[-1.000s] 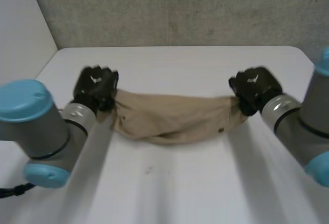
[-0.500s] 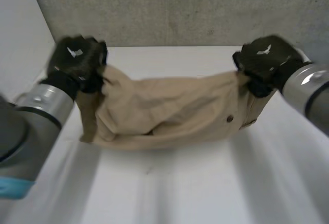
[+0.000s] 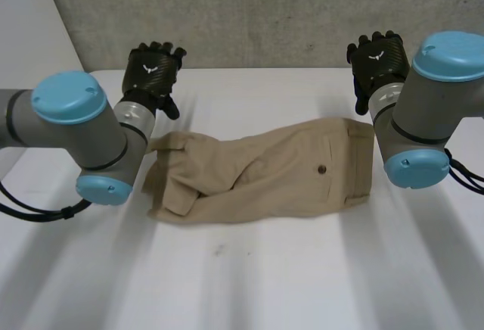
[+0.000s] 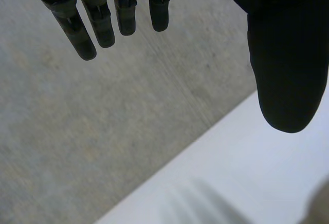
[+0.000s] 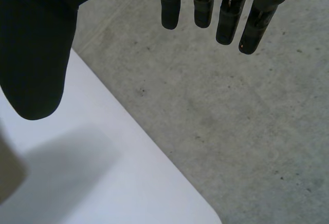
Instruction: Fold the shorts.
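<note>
My left hand (image 3: 153,73) and right hand (image 3: 378,57), fingers straight and empty, hover far of the rumpled tan cloth shorts (image 3: 265,171) lying mid-way across the white table (image 3: 249,284). Soft, light, limp, I judge; best pinched at the end corners.

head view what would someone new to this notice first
The tan shorts lie crumpled across the middle of the white table, a dark button showing toward their right end. Beyond them both black hands hang open and empty near the table's far edge, the left hand off the shorts' left end and the right hand off the right end.
</note>
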Tool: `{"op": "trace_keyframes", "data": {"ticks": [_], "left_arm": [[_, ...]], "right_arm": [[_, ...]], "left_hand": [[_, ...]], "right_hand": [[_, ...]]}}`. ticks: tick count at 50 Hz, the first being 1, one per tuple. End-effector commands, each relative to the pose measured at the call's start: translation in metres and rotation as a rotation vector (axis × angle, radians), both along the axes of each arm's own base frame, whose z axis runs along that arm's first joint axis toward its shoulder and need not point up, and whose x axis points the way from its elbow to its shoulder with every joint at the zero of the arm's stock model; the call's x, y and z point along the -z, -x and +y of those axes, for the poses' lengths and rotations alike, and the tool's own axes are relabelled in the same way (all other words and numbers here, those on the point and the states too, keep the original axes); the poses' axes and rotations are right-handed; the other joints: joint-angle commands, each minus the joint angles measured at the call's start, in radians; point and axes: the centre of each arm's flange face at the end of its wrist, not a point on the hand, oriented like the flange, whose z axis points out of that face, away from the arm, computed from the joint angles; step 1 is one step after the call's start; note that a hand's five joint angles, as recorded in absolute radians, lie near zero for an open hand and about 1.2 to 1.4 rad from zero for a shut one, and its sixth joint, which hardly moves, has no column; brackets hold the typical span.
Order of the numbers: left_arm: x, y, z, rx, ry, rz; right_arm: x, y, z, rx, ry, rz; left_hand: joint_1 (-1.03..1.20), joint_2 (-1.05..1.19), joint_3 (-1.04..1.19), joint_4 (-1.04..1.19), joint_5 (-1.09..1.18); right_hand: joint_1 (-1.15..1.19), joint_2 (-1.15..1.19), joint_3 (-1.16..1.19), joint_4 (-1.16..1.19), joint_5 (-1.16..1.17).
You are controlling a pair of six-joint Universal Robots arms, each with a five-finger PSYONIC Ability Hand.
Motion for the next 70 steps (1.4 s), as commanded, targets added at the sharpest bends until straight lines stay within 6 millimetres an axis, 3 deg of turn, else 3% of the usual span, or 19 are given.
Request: {"op": "trace_keyframes", "data": {"ticks": [1, 6, 11, 13, 15, 19, 22, 28, 31, 34, 42, 46, 52, 55, 58, 61, 65, 70], "left_arm": [[-0.019, -0.013, 0.035, 0.003, 0.018, 0.001], [-0.019, -0.024, 0.069, 0.014, -0.027, -0.021], [-0.012, -0.041, 0.107, 0.018, -0.078, -0.046], [-0.006, -0.047, 0.123, 0.022, -0.11, -0.061], [-0.002, -0.053, 0.14, 0.029, -0.14, -0.073], [0.003, -0.059, 0.151, 0.031, -0.171, -0.086], [0.001, -0.061, 0.146, 0.018, -0.165, -0.082], [-0.013, -0.063, 0.107, -0.033, -0.116, -0.055], [-0.015, -0.054, 0.082, -0.027, -0.101, -0.044], [-0.014, -0.046, 0.066, -0.011, -0.104, -0.045], [0.024, -0.023, 0.029, 0.078, -0.302, -0.115], [0.044, -0.017, 0.02, 0.12, -0.388, -0.139], [0.063, -0.018, 0.026, 0.131, -0.461, -0.171], [0.067, -0.026, 0.041, 0.126, -0.534, -0.201], [0.063, -0.031, 0.054, 0.129, -0.576, -0.231], [0.062, -0.034, 0.063, 0.129, -0.604, -0.253], [0.058, -0.051, 0.082, 0.119, -0.641, -0.318], [0.053, -0.054, 0.088, 0.113, -0.628, -0.325]], "right_arm": [[-0.014, 0.013, 0.021, 0.002, -0.02, 0.011], [-0.017, 0.025, 0.054, -0.018, -0.108, 0.047], [-0.013, 0.036, 0.096, -0.105, -0.222, 0.078], [-0.012, 0.038, 0.1, -0.116, -0.236, 0.079], [-0.011, 0.053, 0.112, -0.135, -0.266, 0.076], [-0.018, 0.065, 0.117, -0.158, -0.257, 0.06], [-0.02, 0.068, 0.114, -0.178, -0.251, 0.049], [-0.045, 0.065, 0.102, -0.189, -0.175, 0.006], [-0.05, 0.06, 0.079, -0.194, -0.181, -0.083], [-0.039, 0.053, 0.057, -0.195, -0.241, -0.144], [0.004, 0.035, 0.023, -0.226, -0.443, -0.169], [0.026, 0.022, 0.02, -0.247, -0.526, -0.162], [0.047, 0.017, 0.03, -0.246, -0.64, -0.135], [0.063, 0.016, 0.051, -0.26, -0.761, -0.101], [0.066, 0.019, 0.065, -0.264, -0.808, -0.084], [0.055, 0.03, 0.084, -0.273, -0.802, -0.027], [0.059, 0.037, 0.101, -0.291, -0.813, 0.052], [0.064, 0.04, 0.107, -0.293, -0.805, 0.069]], "left_hand": [[-0.008, -0.004, -0.008, -0.002, 0.003], [0.021, 0.025, 0.021, 0.027, 0.032], [0.147, 0.151, 0.148, 0.154, 0.158], [0.179, 0.183, 0.18, 0.186, 0.19], [0.188, 0.192, 0.189, 0.195, 0.199], [0.186, 0.189, 0.186, 0.192, 0.196], [0.183, 0.187, 0.183, 0.189, 0.193], [0.197, 0.201, 0.198, 0.204, 0.208], [0.2, 0.204, 0.201, 0.207, 0.211], [0.197, 0.201, 0.198, 0.204, 0.208], [0.186, 0.189, 0.186, 0.192, 0.196], [0.186, 0.189, 0.186, 0.192, 0.196], [0.2, 0.204, 0.201, 0.207, 0.211], [0.262, 0.265, 0.262, 0.268, 0.272], [0.364, 0.368, 0.365, 0.371, 0.375], [0.432, 0.436, 0.433, 0.439, 0.443], [0.544, 0.547, 0.544, 0.55, 0.554], [0.714, 0.718, 0.714, 0.72, 0.725]], "right_hand": [[-0.027, -0.039, -0.037, -0.055, -0.067], [-0.027, -0.039, -0.037, -0.055, -0.067], [0.168, 0.156, 0.158, 0.14, 0.127], [0.2, 0.188, 0.19, 0.172, 0.16], [0.253, 0.241, 0.243, 0.225, 0.213], [0.254, 0.241, 0.243, 0.225, 0.213], [0.256, 0.244, 0.246, 0.228, 0.216], [0.268, 0.256, 0.258, 0.24, 0.228], [0.268, 0.256, 0.258, 0.24, 0.228], [0.268, 0.256, 0.258, 0.24, 0.228], [0.254, 0.241, 0.243, 0.225, 0.213], [0.239, 0.227, 0.229, 0.211, 0.198], [0.224, 0.212, 0.214, 0.196, 0.184], [0.157, 0.145, 0.147, 0.129, 0.116], [0.072, 0.06, 0.062, 0.044, 0.031], [-0.027, -0.039, -0.037, -0.055, -0.067], [-0.025, -0.038, -0.036, -0.054, -0.066], [0.048, 0.036, 0.038, 0.02, 0.007]]}}
